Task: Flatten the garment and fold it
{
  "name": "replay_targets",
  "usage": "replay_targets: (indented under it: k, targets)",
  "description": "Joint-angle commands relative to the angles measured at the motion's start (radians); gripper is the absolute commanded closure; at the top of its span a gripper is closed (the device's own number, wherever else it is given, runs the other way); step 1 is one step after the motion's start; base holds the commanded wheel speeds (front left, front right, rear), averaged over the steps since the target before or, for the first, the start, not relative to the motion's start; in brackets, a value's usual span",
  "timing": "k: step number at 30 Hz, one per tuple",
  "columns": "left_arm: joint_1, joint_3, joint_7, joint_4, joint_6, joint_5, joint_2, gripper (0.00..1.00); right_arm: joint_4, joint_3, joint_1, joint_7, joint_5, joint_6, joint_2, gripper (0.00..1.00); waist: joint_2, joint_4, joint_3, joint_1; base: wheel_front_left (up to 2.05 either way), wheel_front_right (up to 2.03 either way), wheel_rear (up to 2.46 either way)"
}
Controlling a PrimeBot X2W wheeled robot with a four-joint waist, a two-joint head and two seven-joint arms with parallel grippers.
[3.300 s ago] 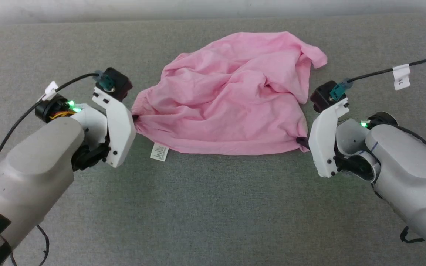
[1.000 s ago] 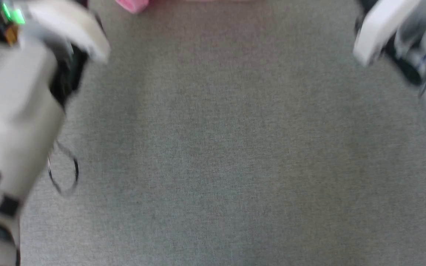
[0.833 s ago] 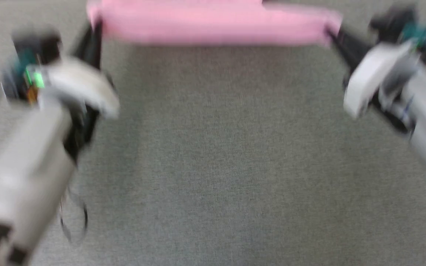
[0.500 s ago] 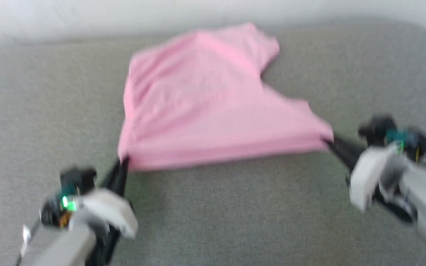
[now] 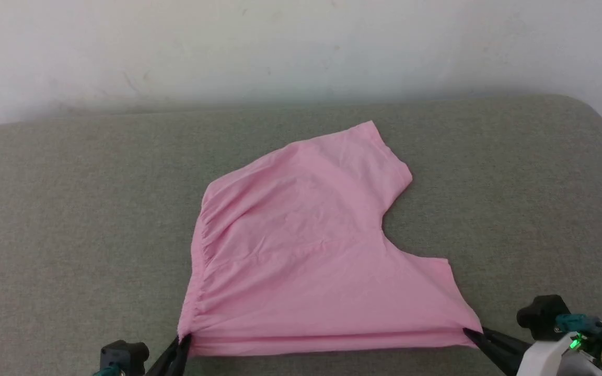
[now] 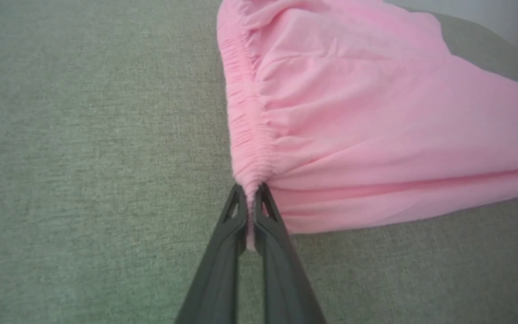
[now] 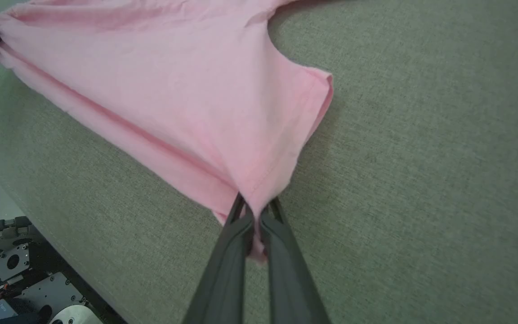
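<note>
Garment: a light-pink garment (image 5: 301,250) of thin, soft cloth lies spread on the grey fabric-covered bench (image 5: 71,209). It runs from the centre of the head view down to 6 o'clock. It is mostly flat, with faint creases only. Its near edge is drawn into a straight line between the two claws. A gathered, elastic-looking band (image 5: 200,256) forms the 9 o'clock edge. One hemmed lobe (image 5: 384,151) reaches toward 1 o'clock. A second hemmed end sits at 4 o'clock, with a curved notch between the two.

Left claw (image 5: 182,342): at 7 o'clock of the head view, closed tight on the garment's near corner at the foot of the gathered band. In the left wrist view, a pinch of pink cloth sits between the two long dark fingers (image 6: 223,243), which are pressed together on it.

Right claw (image 5: 472,334): at 5 o'clock of the head view, clamped on the opposite near corner. In the right wrist view, cloth is bunched between the fingertips and a small tuft shows just below them.

It cannot be told whether the near edge touches the bench.

Surroundings: a plain pale wall (image 5: 280,47) stands behind the bench at 12 o'clock. The dark metal robot base (image 7: 7,279) shows at 7 o'clock of the right wrist view, past the bench edge.
</note>
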Motion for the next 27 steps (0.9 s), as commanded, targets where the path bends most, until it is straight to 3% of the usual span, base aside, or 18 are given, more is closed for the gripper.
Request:
replay_targets:
  k: [1, 6, 11, 18, 27]
  targets:
    - [0.008, 0.003, 0.003, -0.011, 0.012, 0.007, 0.013, 1.0, -0.019, -0.033, 0.02, 0.011, -0.019, -0.002, 0.003, 1.0, 0.0, 0.01, 0.005, 0.0003, 0.0, 0.0, 0.0]
    - [-0.021, 0.007, 0.01, -0.048, 0.026, 0.028, 0.031, 1.0, -0.094, -0.206, 0.053, 0.066, -0.112, -0.002, 0.053, 1.0, 0.0, 0.021, 0.029, 0.0003, 0.0, 0.0, 0.0]
    - [-0.129, 0.008, 0.019, -0.057, 0.01, 0.062, 0.016, 1.0, -0.137, -0.277, -0.026, 0.149, -0.17, -0.002, 0.094, 1.0, 0.0, 0.028, 0.068, 0.0003, 0.0, 0.0, 0.0]
    - [-0.297, 0.012, 0.05, -0.024, -0.02, 0.098, -0.007, 1.0, -0.097, -0.244, -0.251, 0.248, -0.196, -0.002, 0.102, 1.0, 0.0, 0.039, 0.146, 0.0003, 0.0, 0.0, 0.0]
    - [-0.47, 0.021, 0.065, 0.054, -0.06, 0.128, -0.034, 1.0, 0.065, -0.145, -0.569, 0.289, -0.161, -0.002, 0.144, 1.0, 0.0, 0.059, 0.261, 0.0003, 0.0, 0.0, 0.0]
